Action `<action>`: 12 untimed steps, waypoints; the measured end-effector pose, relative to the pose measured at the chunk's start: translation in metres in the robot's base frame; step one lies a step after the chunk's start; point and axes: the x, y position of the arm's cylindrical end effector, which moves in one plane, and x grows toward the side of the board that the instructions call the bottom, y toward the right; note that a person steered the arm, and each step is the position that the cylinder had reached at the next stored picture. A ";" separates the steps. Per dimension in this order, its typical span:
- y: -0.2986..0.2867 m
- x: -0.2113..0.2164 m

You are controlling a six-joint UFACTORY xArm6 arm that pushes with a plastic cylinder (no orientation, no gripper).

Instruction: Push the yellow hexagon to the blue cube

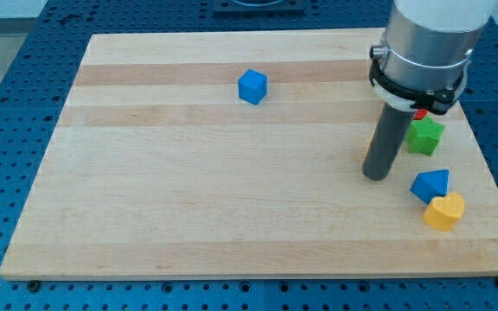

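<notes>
The blue cube (252,86) sits on the wooden board (188,199) near the view's top, left of centre. My tip (376,174) rests on the board at the view's right, far right of and below the cube. A thin orange-yellow sliver (368,144) shows at the rod's left edge, just above the tip. The rod hides most of that block, so its shape cannot be made out. No other yellow hexagon shows.
A green star (424,136) lies just right of the rod, with a red block (420,113) mostly hidden under the arm's collar above it. A blue triangular block (430,184) and a yellow heart (444,212) sit right of and below the tip, near the board's right edge.
</notes>
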 end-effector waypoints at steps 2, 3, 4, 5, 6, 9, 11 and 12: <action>0.052 0.002; 0.069 0.002; 0.063 0.002; 0.036 0.001; 0.006 -0.012; 0.040 -0.017; 0.038 -0.018; 0.011 -0.038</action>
